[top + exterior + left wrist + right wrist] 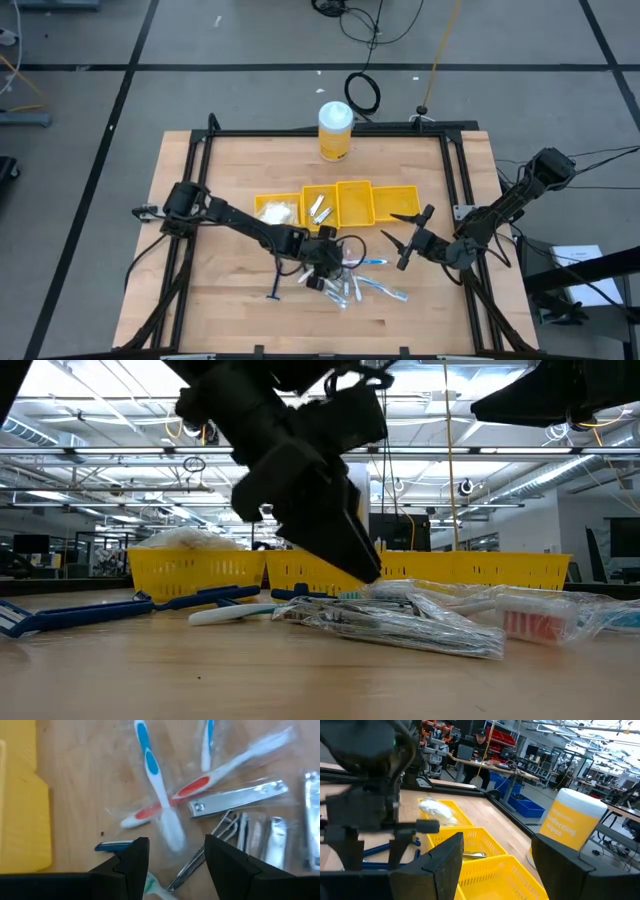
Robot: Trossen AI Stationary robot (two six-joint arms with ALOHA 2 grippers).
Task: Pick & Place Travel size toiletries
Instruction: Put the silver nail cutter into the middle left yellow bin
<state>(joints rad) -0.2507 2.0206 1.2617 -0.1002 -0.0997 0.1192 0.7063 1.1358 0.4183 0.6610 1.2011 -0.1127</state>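
The travel toiletries lie in a loose pile on the wooden table, in front of the yellow bins. The left wrist view shows wrapped toothbrushes, one white-blue and one white-red, and silvery clippers in clear wrap. A dark blue razor lies at the pile's left. My left gripper hangs open right above the pile, its fingers either side of a toothbrush head; I cannot tell whether it touches anything. My right gripper waits open to the right of the pile, off the table.
A row of yellow bins stands behind the pile; the left one holds white packets, the one beside it silvery items. A tall yellow canister stands at the far edge. A person sits far off in the room.
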